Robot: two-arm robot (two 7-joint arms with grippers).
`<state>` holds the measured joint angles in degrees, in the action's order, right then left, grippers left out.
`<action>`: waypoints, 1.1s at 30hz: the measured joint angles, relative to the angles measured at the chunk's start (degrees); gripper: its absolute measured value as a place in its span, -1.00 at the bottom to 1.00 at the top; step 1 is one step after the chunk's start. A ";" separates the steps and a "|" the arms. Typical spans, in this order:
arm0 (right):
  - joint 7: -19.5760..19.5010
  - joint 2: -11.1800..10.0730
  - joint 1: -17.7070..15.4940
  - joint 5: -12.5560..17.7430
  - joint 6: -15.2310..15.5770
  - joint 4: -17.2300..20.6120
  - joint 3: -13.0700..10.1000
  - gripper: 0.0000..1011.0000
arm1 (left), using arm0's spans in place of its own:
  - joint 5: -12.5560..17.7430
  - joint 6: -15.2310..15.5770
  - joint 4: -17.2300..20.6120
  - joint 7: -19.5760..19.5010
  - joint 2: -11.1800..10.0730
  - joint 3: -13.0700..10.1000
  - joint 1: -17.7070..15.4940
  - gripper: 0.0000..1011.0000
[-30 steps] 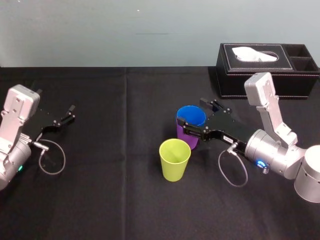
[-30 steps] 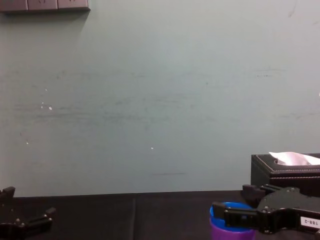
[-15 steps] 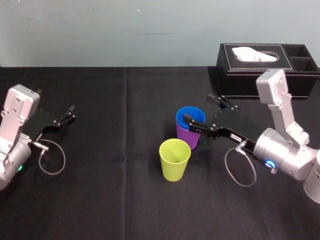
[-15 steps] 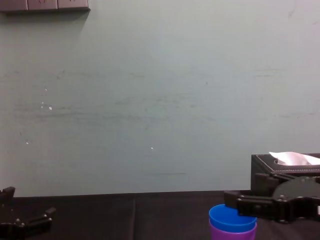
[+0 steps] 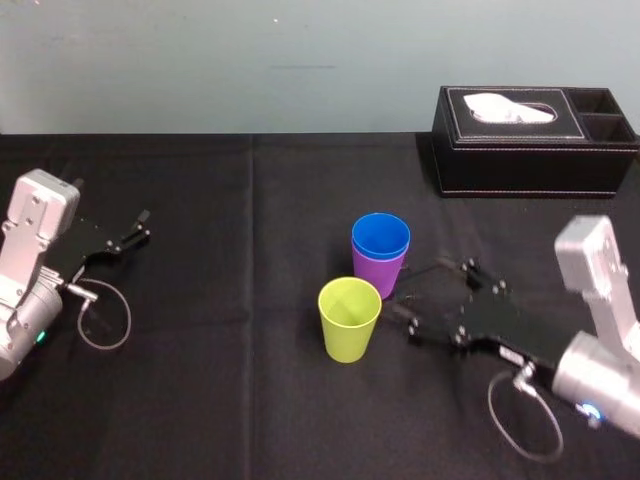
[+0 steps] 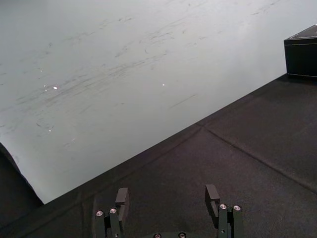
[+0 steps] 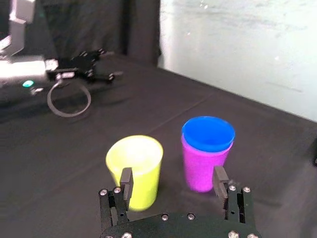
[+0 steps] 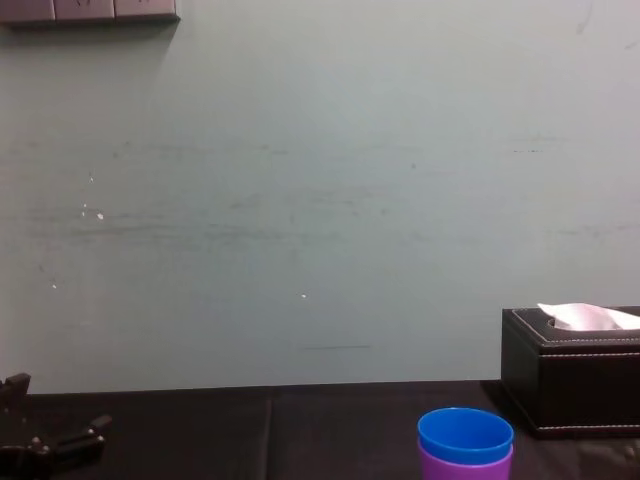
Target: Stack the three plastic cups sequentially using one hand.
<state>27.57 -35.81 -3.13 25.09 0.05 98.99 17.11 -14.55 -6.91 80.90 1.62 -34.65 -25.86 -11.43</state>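
Note:
A bright blue cup sits nested inside the purple cup at mid-table. The yellow-green cup stands upright just in front of and to the left of that pair. My right gripper is open and empty, low over the cloth, close to the right of the yellow-green cup and in front of the stack. In the right wrist view its fingers frame the yellow-green cup and the blue cup on the purple one. My left gripper rests open at the far left.
A black leather tissue box stands at the back right, also seen in the chest view as the tissue box behind the blue cup. Black cloth covers the table. A wall rises behind the far edge.
My right gripper, around the blue-and-purple stack a second ago, has drawn back toward me and moved beside the yellow-green cup. The cups and left arm have not moved.

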 joint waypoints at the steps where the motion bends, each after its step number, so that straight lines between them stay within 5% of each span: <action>1: 0.12 -0.26 -0.62 0.00 -0.35 0.20 -0.09 0.98 | 0.00 0.00 0.00 0.00 0.00 0.00 0.00 1.00; 12: 1.71 -0.27 -3.96 -1.61 -3.96 -1.47 0.97 0.98 | 0.00 0.00 0.00 0.00 0.00 0.00 0.00 1.00; 20: 1.80 2.58 -1.33 -4.81 -5.23 -4.74 3.68 0.98 | 0.00 0.00 0.00 0.00 0.00 0.00 0.00 1.00; 33: 3.25 6.72 3.37 -5.25 -6.10 -9.91 6.11 0.98 | 0.00 0.00 0.00 0.00 0.00 0.00 0.00 1.00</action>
<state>30.82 -29.09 0.24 19.84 -6.05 89.08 23.22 -14.55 -6.91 80.90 1.62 -34.65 -25.86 -11.43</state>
